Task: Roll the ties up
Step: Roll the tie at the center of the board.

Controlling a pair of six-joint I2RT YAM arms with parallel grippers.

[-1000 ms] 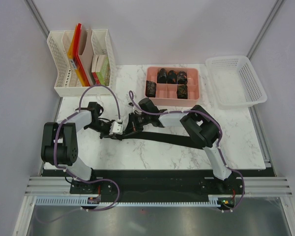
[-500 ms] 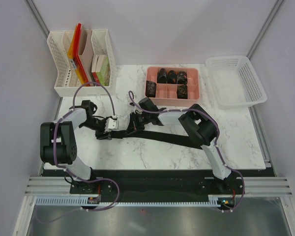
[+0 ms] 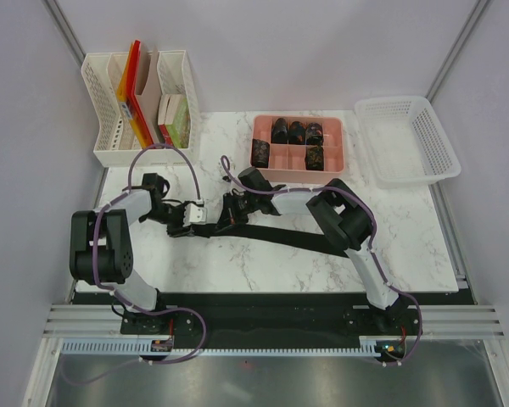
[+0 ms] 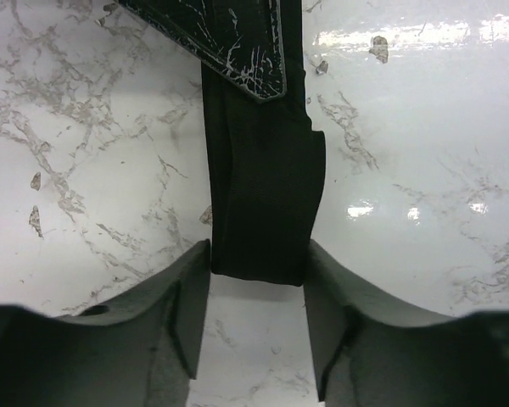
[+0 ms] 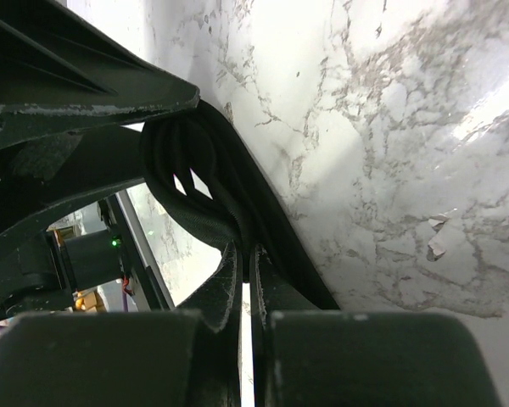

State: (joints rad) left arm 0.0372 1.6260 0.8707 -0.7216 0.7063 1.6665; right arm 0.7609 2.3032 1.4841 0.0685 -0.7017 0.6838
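One tie [image 3: 297,240] lies unrolled across the middle of the bench [image 3: 407,237], running from its centre-left out toward the right-hand edge. The right gripper [image 5: 246,254] is clenched on the tie's narrow end, where a few loose loops of fabric bulge beside its fingers. The left gripper [image 4: 257,254] stands released, with the folded end of the strip lying between its fingers [image 4: 187,314], close to both but not squeezed.

The main risk appears to be the loops. They look slack and uneven, so if the right gripper turns or lets go without support, the started coil could spring apart or skew sideways. The left gripper could also close off-centre and catch only one layer of the fold, which would drag the strip crooked instead of feeding it straight. A pull along the bench could likewise tug the fabric out of the thin pinch.

The tie is blackish and matte, flat along most of its length, doubled over at the end. Five rolled ties [image 3: 296,131] sit in the pink tray [image 3: 343,140] at the far edge.
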